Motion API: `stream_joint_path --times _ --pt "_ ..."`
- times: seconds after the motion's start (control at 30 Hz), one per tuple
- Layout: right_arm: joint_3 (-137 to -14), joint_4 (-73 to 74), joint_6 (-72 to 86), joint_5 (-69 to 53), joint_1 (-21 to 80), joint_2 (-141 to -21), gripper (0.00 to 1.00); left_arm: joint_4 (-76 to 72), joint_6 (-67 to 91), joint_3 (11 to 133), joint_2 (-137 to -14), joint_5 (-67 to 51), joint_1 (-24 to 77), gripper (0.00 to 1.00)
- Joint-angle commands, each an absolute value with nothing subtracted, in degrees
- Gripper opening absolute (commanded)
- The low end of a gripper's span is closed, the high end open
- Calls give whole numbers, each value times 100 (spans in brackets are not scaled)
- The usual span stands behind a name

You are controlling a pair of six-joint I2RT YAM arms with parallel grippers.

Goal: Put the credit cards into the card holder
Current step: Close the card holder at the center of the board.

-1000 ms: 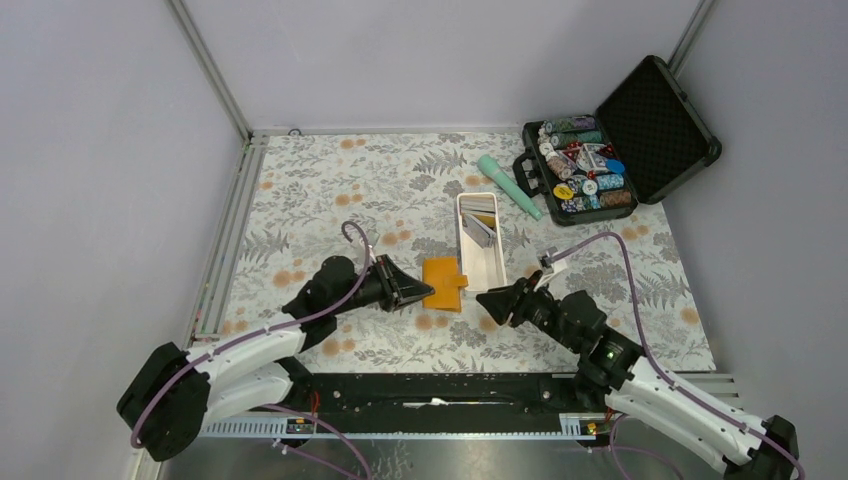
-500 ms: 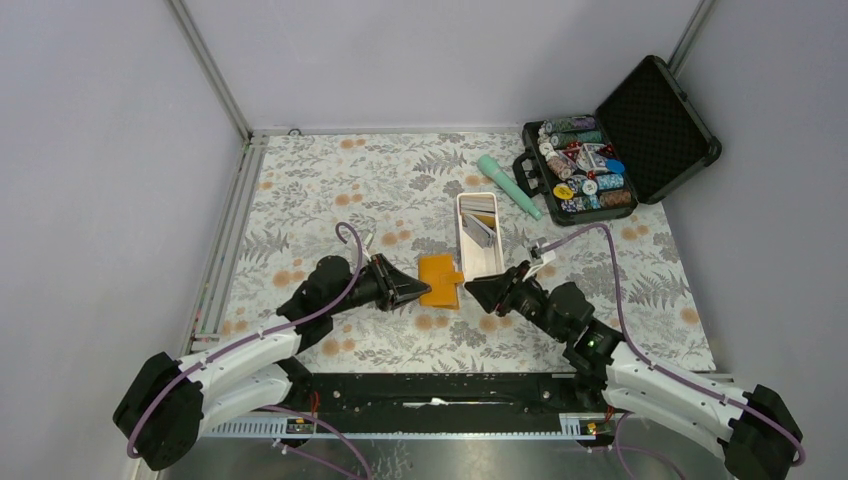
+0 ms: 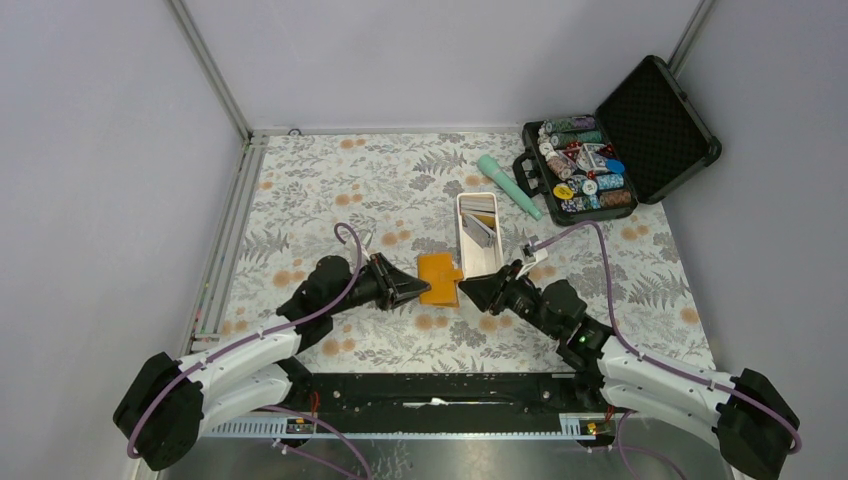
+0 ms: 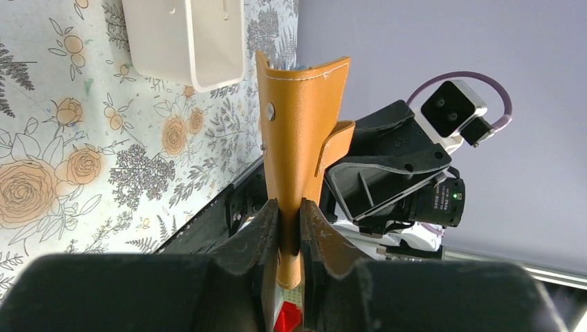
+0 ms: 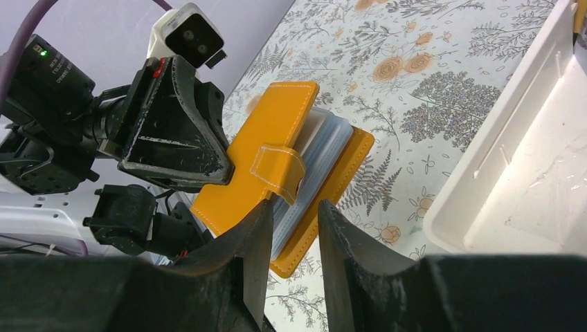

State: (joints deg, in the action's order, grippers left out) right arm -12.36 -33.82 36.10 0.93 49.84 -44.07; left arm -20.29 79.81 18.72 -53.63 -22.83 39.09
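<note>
Top external view: on the flower-patterned worktop [image 3: 330, 190], the left arm reaches in from the near left, and the left claw [image 3: 412, 291] meets the left edge of the orange card holder [image 3: 441, 280], which is held above the middle of the worktop. In the left wrist view the left claw [image 4: 289, 214] is clenched on one orange cover of the card holder [image 4: 301, 131], which is held between its fingers. Just right of the card holder, the right claw [image 3: 468, 291] points at it from the near right. In the right wrist view the right claw [image 5: 289, 225] has its jaws parted, straddling the edge of the card holder [image 5: 256, 173] below the snap tab [image 5: 280, 169], where light blue pockets show between the covers. Whether its fingers touch the holder cannot be told. Beside the card holder on the right lies a long white tray [image 3: 492, 262], and the credit cards [image 3: 481, 226] lie in its far end. Further right and farther back lie a teal stick-shaped object [image 3: 508, 186] and an open black case [image 3: 655, 110] holding poker chips [image 3: 582, 170].
</note>
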Motion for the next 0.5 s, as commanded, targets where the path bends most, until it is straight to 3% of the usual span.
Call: stream_joint_path --times 0.0,0.33,0.47 --pt "-1379 -3795 3620 87 5058 -4404 37 -2546 8166 2072 -5225 -2136 3885 0" --pt "-1405 -4327 3613 215 5105 -4865 35 -2572 8166 2091 -5218 -2247 3884 0" --pt "-1533 -4248 3455 520 5119 -4955 28 -2631 8167 2092 -5255 -2312 3885 0"
